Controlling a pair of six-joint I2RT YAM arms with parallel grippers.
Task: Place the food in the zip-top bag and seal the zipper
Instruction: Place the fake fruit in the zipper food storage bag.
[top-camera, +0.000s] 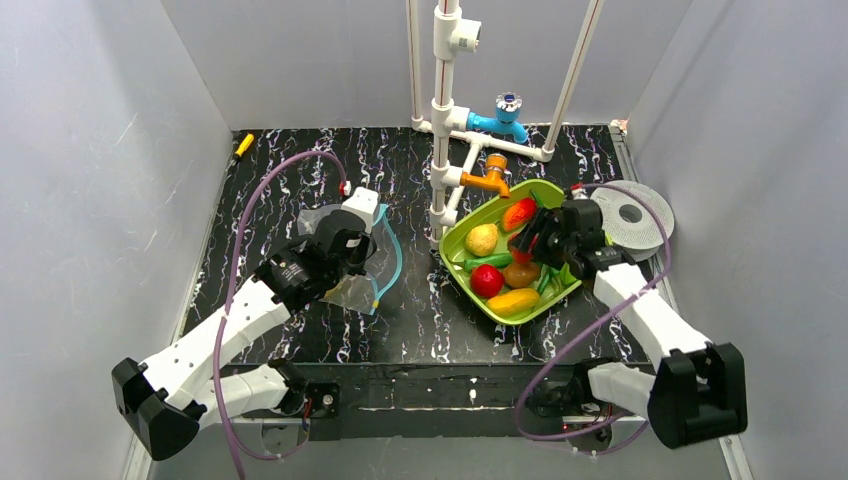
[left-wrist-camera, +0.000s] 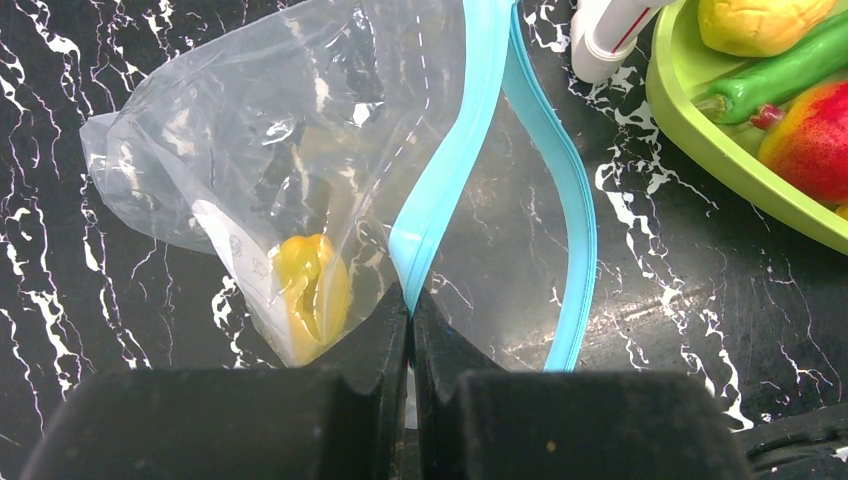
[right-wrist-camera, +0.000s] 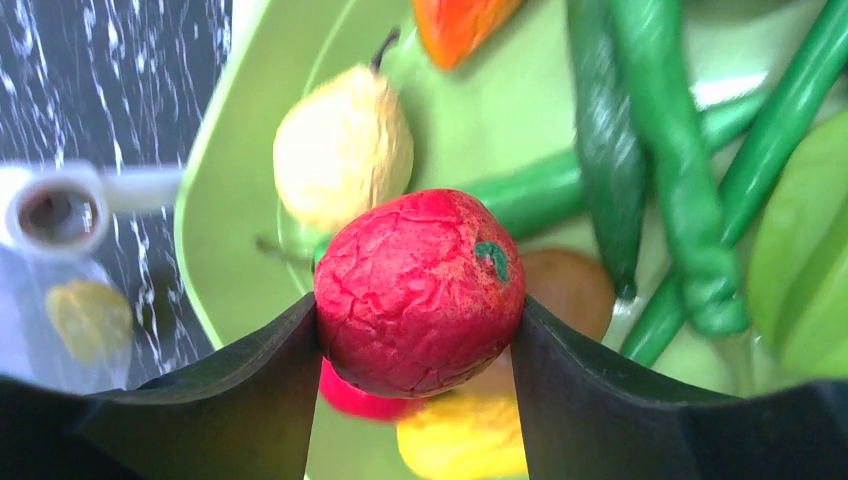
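Observation:
The clear zip-top bag (top-camera: 322, 219) lies left of centre, with one yellow food piece (left-wrist-camera: 310, 290) inside it. My left gripper (left-wrist-camera: 411, 300) is shut on one side of the light-blue zipper (left-wrist-camera: 455, 160); the other side (left-wrist-camera: 578, 220) bows away, so the mouth stands open. The lime-green tray (top-camera: 455, 240) holds a pear (top-camera: 482, 238), a red fruit (top-camera: 487, 280), a yellow-orange fruit (top-camera: 513, 301), a brown one (top-camera: 520, 273) and green pods (right-wrist-camera: 650, 150). My right gripper (right-wrist-camera: 418, 330) is shut on a red cracked fruit (right-wrist-camera: 420, 290), held just above the tray.
A white pipe stand (top-camera: 443, 150) with a blue tap (top-camera: 505, 115) and an orange tap (top-camera: 490, 180) rises just behind the tray and beside the bag. A grey round disc (top-camera: 632, 215) lies at the right. A small yellow object (top-camera: 243, 144) sits back left. Walls close in on three sides.

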